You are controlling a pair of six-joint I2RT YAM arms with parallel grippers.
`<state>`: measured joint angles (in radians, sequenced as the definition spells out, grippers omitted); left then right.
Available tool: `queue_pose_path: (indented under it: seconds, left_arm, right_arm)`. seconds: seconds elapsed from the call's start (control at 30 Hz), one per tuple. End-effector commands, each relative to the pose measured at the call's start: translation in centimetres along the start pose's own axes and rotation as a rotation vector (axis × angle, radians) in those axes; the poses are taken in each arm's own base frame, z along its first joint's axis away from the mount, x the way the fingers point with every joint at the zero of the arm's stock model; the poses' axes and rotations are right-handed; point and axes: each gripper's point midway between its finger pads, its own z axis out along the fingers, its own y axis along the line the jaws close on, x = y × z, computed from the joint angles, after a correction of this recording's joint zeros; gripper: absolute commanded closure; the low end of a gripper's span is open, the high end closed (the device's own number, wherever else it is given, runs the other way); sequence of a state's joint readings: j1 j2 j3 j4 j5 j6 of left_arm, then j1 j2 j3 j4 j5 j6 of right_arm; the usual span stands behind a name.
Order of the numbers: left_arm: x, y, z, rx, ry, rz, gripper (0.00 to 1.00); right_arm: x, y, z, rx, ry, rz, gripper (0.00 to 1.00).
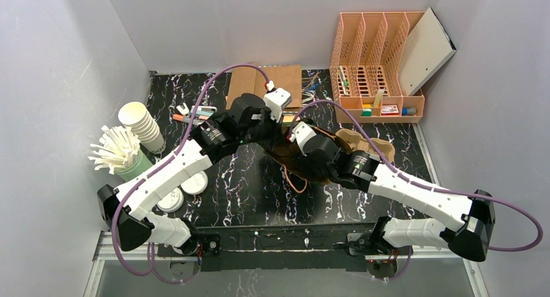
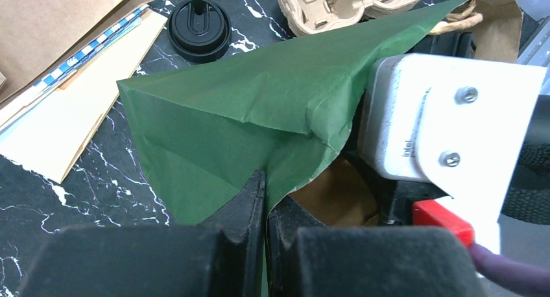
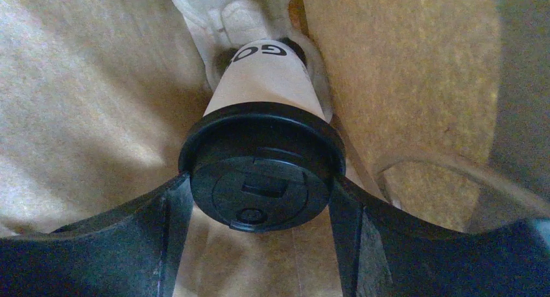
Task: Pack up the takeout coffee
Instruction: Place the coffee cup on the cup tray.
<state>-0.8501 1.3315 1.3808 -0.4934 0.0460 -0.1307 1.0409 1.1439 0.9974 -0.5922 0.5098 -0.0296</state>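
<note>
the left gripper (image 2: 266, 180) was clamped shut on the edge of the green paper bag (image 2: 246, 109), holding its mouth up near the middle of the bench (image 1: 253, 193). the right gripper (image 3: 261, 183) was down inside the bag with brown paper all around it. its two fingers (image 3: 162, 225) pressed against either side of the cup lid (image 3: 259, 135), gripping the coffee cup (image 3: 263, 83), whose white body ran away below the lid. whether the cup's foot touched the bottom of the bag could not be told. a pulp cup tray (image 1: 363, 144) lay just behind the bag toward the right edge, with a spare lid (image 2: 199, 30) on the bench near it. a stack of paper cups (image 1: 144, 123) lay by the left edge.
</note>
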Motion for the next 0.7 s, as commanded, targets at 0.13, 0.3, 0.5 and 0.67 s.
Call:
queue_pose_path:
  seconds: [0.13,0.3,0.5,0.67]
  left_arm:
    - [-0.7,-1.0,-1.4,0.048,-0.031,0.007,1.00]
    - [-0.6,-1.0,-1.4,0.050,-0.022,0.011,1.00]
    - [-0.3,-1.2,-1.3,0.064,-0.013,0.013,1.00]
    - [-0.3,-1.1,-1.5,0.063,-0.007,0.023,1.00]
  right_arm:
    - [2.2,-0.1,0.3,0.017,0.100,-0.025,0.91]
    - [1.5,-0.2,-0.7,-0.003,0.075,0.013,0.91]
    - [2.7,0.0,-0.5,-0.015,0.127,-0.002,0.92]
    - [2.1,-0.5,-0.2,-0.005,0.121,0.001,0.94]
